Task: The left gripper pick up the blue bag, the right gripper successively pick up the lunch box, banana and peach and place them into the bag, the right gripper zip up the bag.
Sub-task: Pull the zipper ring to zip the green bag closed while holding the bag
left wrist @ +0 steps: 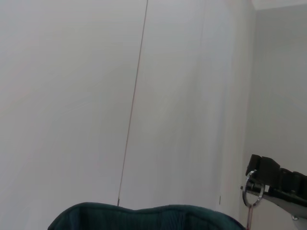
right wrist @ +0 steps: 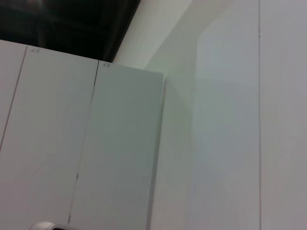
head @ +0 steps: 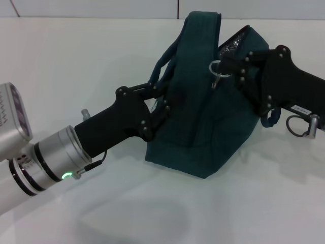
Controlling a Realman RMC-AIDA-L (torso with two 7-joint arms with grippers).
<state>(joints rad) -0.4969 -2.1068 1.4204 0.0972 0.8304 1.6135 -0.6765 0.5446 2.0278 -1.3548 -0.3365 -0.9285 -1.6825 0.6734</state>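
The blue bag [head: 203, 122] stands on the white table in the head view, tilted. Its top edge also shows in the left wrist view [left wrist: 144, 216]. My left gripper [head: 158, 100] is at the bag's left side, still partly open and closing on it. My right gripper [head: 227, 66] is at the bag's top right, shut on the zipper's metal ring pull [head: 216, 72]. The ring [left wrist: 253, 192] hangs from its fingers [left wrist: 276, 176] in the left wrist view. Silver foil lining [head: 236, 39] shows at the top right of the bag. The lunch box, banana and peach are out of view.
The second handle [head: 272, 117] hangs below the right gripper's body. A cable loop [head: 299, 127] hangs from the right wrist. The white table [head: 76, 66] spreads around the bag, with a white wall behind. The right wrist view shows white cabinet panels [right wrist: 120, 158] and walls, with a dark area at the top left.
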